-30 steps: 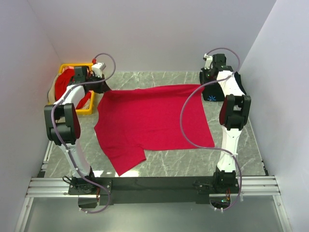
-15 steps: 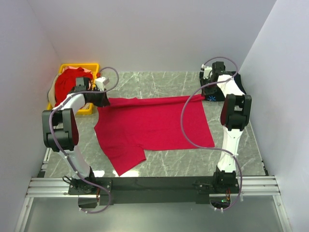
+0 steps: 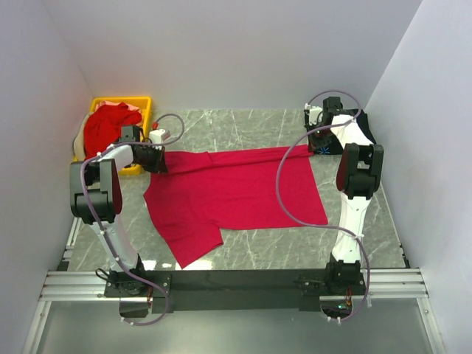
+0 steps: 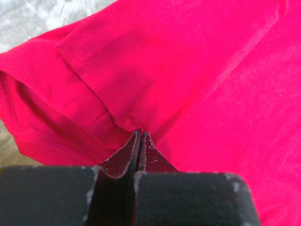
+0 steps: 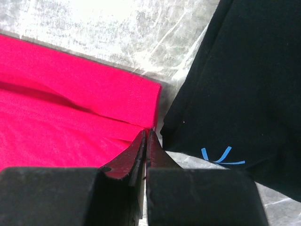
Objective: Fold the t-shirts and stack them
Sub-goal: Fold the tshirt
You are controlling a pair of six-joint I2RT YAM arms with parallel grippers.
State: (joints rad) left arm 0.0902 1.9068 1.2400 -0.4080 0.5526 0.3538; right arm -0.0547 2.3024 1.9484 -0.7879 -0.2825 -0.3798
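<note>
A plain bright red t-shirt (image 3: 236, 195) of soft matte knit lies across the middle of the grey veined marble surface (image 3: 243, 125). Its body is mostly flat, and one short sleeve juts out toward 7 o'clock. The far edge is doubled over into a narrow band running from 10 o'clock to 2 o'clock, with a shallow crease beneath it.

At 2 o'clock a black t-shirt (image 5: 244, 84) lies flat on the surface, bearing a small blue stroke mark. Its edge sits just beside the red shirt's folded corner. At 10 o'clock a yellow plastic basket (image 3: 144, 101) holds a rumpled bundle of red cloth (image 3: 107, 127).

The left arm (image 3: 96, 188) is folded back on itself, its wrist reaching low toward the band's 10 o'clock end. The left fingers (image 4: 123, 159) are pressed together on a pinch of red cloth beside a stitched sleeve hem, and the fabric puckers upward from their tips.

The right arm (image 3: 354, 173) stands tall and extends away to 2 o'clock, with the wrist tipped downward. The right fingers (image 5: 131, 157) are likewise closed, their tips nipping the red t-shirt at the corner of the doubled band, close to the black cloth.
</note>
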